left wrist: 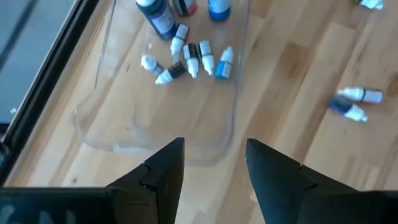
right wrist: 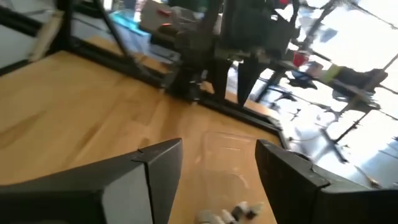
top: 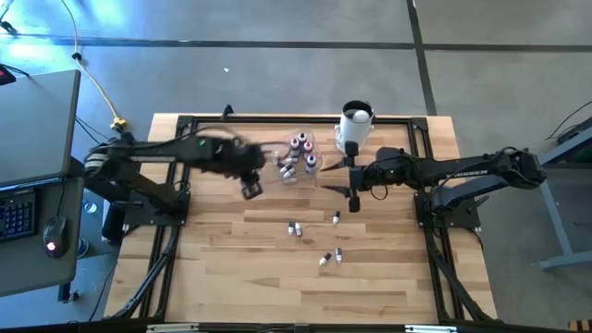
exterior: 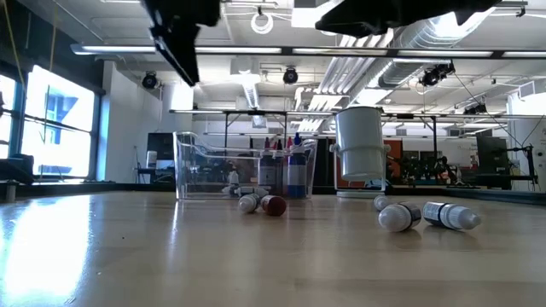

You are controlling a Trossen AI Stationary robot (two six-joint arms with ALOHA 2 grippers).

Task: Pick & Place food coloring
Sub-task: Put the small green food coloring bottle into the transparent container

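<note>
**Half the food coloring binned, the rest lies loose on the counter**

The food coloring [top: 298, 155] is split between two places. A cluster of tiny bottles, some upright with red, blue and dark caps and several tipped on their sides, sits inside a clear plastic bin [left wrist: 233, 118] at the far middle of the counter [top: 231, 277]. At least four more strays [top: 294, 228] lie flat on the bare wood nearer the front, well apart from the bin: they appear still to be collected. Each bottle is slender with a narrow cap, and those lying down would likely roll if nudged.

The left gripper [left wrist: 214, 165] hangs just beside the bin's left edge, fingers apart with nothing between them, a pose that suits either a fresh release or a reach toward the next bottle. The right gripper [right wrist: 217, 168] hovers on the bin's other side, fingers spread wide and empty, angled toward the bin, with a few fallen bottles showing below it in the right wrist view. A large white cylindrical container [top: 354, 127] with a dark top stands just beyond the bin, to its right.
</note>
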